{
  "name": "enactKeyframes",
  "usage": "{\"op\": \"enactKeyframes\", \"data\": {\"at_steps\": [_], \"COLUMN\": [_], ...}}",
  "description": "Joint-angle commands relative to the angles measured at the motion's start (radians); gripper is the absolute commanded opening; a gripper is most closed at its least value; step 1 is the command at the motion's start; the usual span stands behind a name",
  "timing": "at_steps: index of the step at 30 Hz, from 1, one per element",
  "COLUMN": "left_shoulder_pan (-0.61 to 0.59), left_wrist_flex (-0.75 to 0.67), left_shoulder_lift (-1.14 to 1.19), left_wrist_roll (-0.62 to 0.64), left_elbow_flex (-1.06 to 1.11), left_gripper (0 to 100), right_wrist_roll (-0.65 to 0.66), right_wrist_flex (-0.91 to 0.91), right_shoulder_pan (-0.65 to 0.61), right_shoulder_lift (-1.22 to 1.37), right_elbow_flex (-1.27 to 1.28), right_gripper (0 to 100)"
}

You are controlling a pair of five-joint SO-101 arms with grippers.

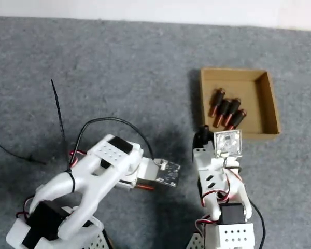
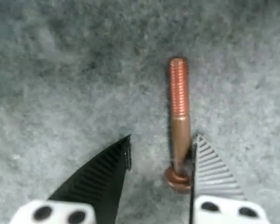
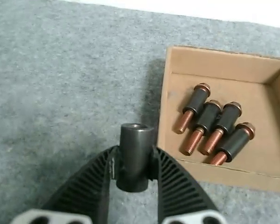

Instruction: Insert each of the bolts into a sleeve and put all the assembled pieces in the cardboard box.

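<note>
1. The left fingers are held apart, low over the grey surface.
2. A bare copper bolt is seen lying flat on the surface between them. Its head is close against one finger and its threaded end is pointed away from the wrist.
3. The right fingers are clamped on a dark sleeve, with one finger pressed to each side. The sleeve's open end is turned away from the wrist.
4. In the high view the sleeve is held just beside the near corner of the box, outside its wall.
5. Four pieces, each a bolt seated in a sleeve, are laid side by side in the box. They touch in a slanted row, and their copper threads are left showing.
6. One thin black strip is seen on the surface on the left arm's side, well apart from the box.
</note>
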Motion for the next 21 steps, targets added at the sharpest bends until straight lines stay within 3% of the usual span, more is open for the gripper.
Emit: {"op": "enactKeyframes", "data": {"at_steps": [1,21], "left_shoulder_pan": [-0.047,-0.070], "left_wrist_flex": [0.003,-0.061], "left_shoulder_lift": [0.002,0.099], "left_wrist_roll": [-0.034,-0.031], "left_elbow_flex": [-0.028,-0.059], "left_gripper": [20,20], "right_wrist_roll": [0.011,0.011], "right_wrist_flex": [-0.033,-0.033], "right_shoulder_pan": [0.012,0.012], "right_shoulder_lift": [-0.016,-0.016], "right_elbow_flex": [-0.012,-0.010], "right_gripper": [0.5,0.5]}}
